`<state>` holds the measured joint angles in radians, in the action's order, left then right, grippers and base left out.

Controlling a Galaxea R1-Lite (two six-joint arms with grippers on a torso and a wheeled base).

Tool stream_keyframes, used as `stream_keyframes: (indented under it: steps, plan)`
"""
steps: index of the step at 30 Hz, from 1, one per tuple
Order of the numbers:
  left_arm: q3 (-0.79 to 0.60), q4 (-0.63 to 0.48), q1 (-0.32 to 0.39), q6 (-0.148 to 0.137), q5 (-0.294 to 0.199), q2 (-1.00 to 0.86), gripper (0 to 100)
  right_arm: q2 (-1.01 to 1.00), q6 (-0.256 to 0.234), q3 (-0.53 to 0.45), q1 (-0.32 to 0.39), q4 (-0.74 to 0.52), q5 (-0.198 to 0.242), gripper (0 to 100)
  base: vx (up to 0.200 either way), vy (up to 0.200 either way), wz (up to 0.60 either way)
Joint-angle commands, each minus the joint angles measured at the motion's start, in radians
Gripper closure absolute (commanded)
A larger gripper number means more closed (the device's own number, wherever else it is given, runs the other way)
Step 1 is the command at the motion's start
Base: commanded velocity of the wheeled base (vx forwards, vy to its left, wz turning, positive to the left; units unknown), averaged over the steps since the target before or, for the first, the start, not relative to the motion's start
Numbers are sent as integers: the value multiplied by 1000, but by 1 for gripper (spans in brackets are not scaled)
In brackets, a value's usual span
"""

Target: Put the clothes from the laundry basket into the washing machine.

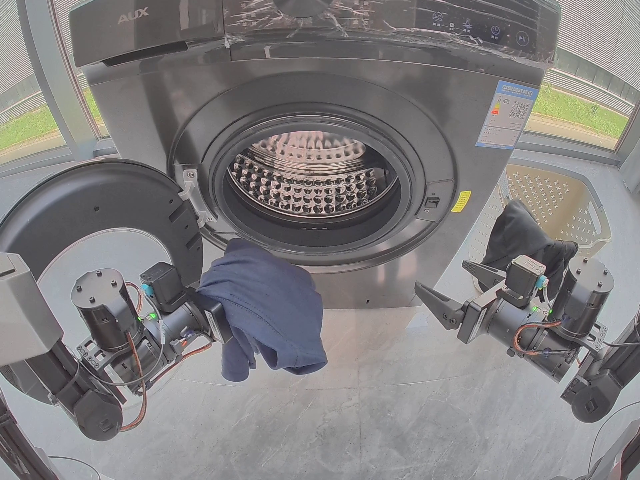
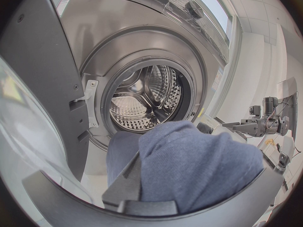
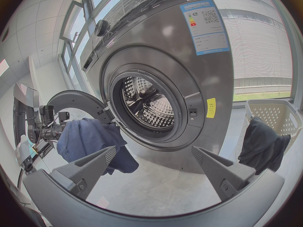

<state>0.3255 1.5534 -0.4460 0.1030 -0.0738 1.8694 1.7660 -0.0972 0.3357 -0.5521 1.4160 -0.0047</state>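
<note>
The step in hand looks like loading. The left pincer point(image 1: 221, 321) is clamped on a blue garment point(image 1: 273, 308), which hangs bunched from it just in front of the washing machine point(image 1: 133, 95) and below the lower left of the round opening. The top of the garment sits about level with the opening's bottom lip point(image 1: 313, 256), and its loose end droops toward the floor point(image 1: 373, 395). The drum point(image 1: 310, 175) appears to hold no clothes, so the task seems to be near its start. A dark garment point(image 1: 520, 235) is draped over the rim of the laundry basket point(image 1: 590, 201), which stands on the floor at the machine's right front corner. The right pincer point(image 1: 441, 276) hangs near that basket with its jaws spread wide and nothing between them. The next move probably calls for lifting the blue garment over the lip and pushing it well inside before letting go, so that no trailing cloth catches on the lip. The door point(image 1: 100, 201) is swung fully open to the left, close beside the left arm, which leaves little room on that side. The floor between the two arms is open.
</note>
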Motion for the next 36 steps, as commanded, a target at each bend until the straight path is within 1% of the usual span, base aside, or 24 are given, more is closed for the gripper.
stream_keyframes:
  steps: [1, 3, 6, 15, 21, 33, 36]
  plan:
    - [-8, 2, -5, 0, 2, 8, 100, 4, 1, 0, 0, 1, 0, 0, 0, 0, 0]
    - [-14, 4, -7, -8, 2, 16, 100, 9, -1, 2, 0, 1, 0, 0, 0, 0, 0]
    - [-10, 4, -8, -8, 2, 17, 100, 9, -1, 3, 0, 1, 0, 0, 0, 0, 0]
    - [-13, 4, -25, -9, 0, 19, 100, 9, -1, 2, -2, 1, 2, 0, 200, 0, 0]
    - [-14, 4, -37, -11, 3, 30, 100, 10, -1, 2, -2, 1, 2, 0, 0, 0, 0]
    - [-11, 5, -40, -11, 8, 31, 100, 9, -1, 2, -6, 1, 0, 0, 0, 0, 0]
    - [-13, 5, -40, -9, 8, 28, 100, 9, -6, 2, -6, 1, 0, 0, 0, -200, 0]
